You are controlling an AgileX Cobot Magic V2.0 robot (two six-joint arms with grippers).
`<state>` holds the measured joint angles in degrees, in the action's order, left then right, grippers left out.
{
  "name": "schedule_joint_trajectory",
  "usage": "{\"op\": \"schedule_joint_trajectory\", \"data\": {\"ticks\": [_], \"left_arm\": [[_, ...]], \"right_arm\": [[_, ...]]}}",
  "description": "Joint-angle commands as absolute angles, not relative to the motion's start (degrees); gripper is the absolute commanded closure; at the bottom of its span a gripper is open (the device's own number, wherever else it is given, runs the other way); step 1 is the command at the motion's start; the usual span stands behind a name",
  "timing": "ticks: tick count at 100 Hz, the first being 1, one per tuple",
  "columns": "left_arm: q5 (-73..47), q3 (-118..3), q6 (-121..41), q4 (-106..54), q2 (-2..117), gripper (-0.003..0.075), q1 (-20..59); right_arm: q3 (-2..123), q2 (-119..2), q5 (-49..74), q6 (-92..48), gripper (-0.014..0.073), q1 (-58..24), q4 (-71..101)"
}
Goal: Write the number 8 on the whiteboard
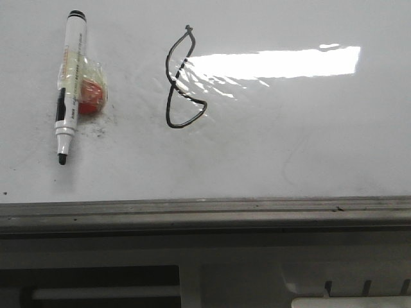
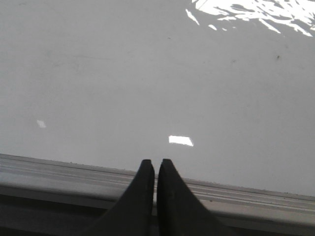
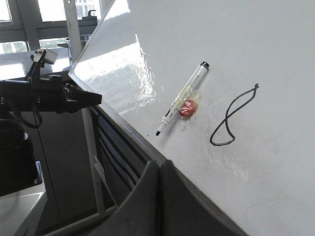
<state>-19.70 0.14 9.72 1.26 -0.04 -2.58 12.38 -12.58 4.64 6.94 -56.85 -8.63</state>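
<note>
The whiteboard [image 1: 289, 147] fills the front view, with a bright glare band. The number 8 [image 1: 174, 85] is a thin dark slanted figure near the middle; it also shows in the right wrist view [image 3: 229, 116]. A white marker with a black cap [image 1: 69, 83] lies on the board to its left, tip toward the rail, with a red lump [image 1: 90, 96] taped to it. My left gripper [image 2: 154, 163] is shut and empty over the grey edge rail [image 2: 59, 169]. My right gripper [image 3: 160, 164] is shut and empty beside the rail, away from the marker [image 3: 182, 101]. Neither gripper shows in the front view.
The grey metal rail [image 1: 205, 212] runs along the board's near edge, with a dark frame and slots below it. A white object [image 1: 350, 301] sits at the bottom right. My left arm's black body [image 3: 49, 96] reaches in beyond the board's edge. Windows lie behind it.
</note>
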Motion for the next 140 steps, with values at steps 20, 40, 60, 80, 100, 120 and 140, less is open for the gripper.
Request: {"op": "schedule_joint_trajectory", "data": {"ticks": [20, 40, 60, 80, 100, 120, 140], "left_arm": [[-17.6, 1.8, 10.3, 1.3, -1.9, 0.0741, -2.7], [-17.6, 1.8, 10.3, 1.3, -1.9, 0.0741, -2.7], [-17.6, 1.8, 10.3, 1.3, -1.9, 0.0741, -2.7], [-17.6, 1.8, 10.3, 1.3, -1.9, 0.0741, -2.7], [-17.6, 1.8, 10.3, 1.3, -1.9, 0.0741, -2.7], [-17.6, 1.8, 10.3, 1.3, -1.9, 0.0741, -2.7], [-17.6, 1.8, 10.3, 1.3, -1.9, 0.0741, -2.7]], "right_arm": [[13.8, -13.0, 0.3, 6.5, 0.0657, -55.2, -9.1], [13.6, -13.0, -2.0, 6.5, 0.0657, -50.1, -9.1], [8.5, -13.0, -21.8, 6.5, 0.0657, -40.3, -9.1], [0.1, -13.0, -46.2, 6.5, 0.0657, -24.5, -9.1], [-1.3, -12.9, -45.2, 6.5, 0.0657, -7.2, -9.3], [-1.3, -7.6, -30.8, 13.7, 0.0657, 3.7, -17.1], [-1.3, 0.4, -12.6, 16.5, 0.0657, 7.2, -18.7]]}}
